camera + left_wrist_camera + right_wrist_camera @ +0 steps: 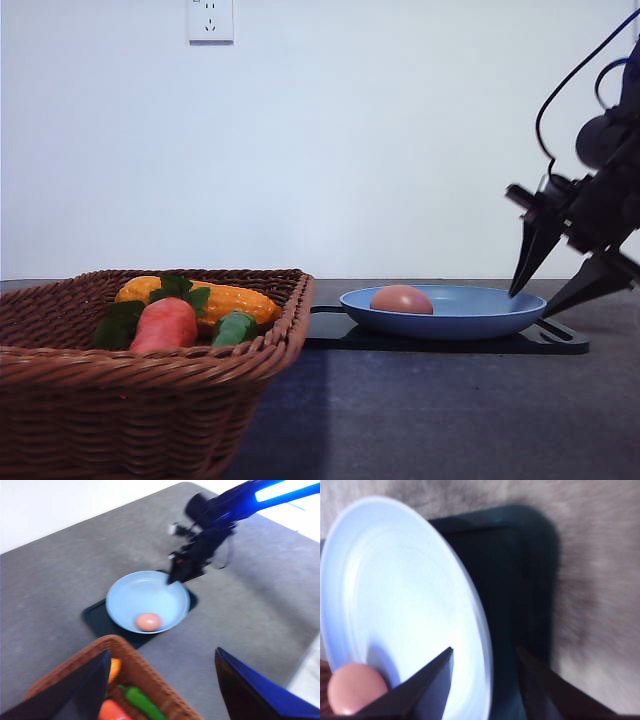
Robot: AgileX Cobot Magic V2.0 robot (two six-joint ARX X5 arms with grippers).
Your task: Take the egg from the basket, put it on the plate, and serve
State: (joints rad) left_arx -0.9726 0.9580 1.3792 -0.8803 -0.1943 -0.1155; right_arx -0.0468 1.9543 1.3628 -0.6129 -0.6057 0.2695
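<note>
Egg (401,299), small, smooth, reddish-brown, already lies in my wide round blue plate (490,312), toward the side nearest the dark brown woven wicker basket (150,380). So transfer looks done; serving is the step in hand. Right tool (560,290) hangs partly open w/ nothing in it, tips straddling the plate's far rim over the flat black tray (440,342). Left tool (162,680) hovers above the basket, spread wide, empty. Next, I reckon: ease right tool off the plate's rim and lift it away.
</note>
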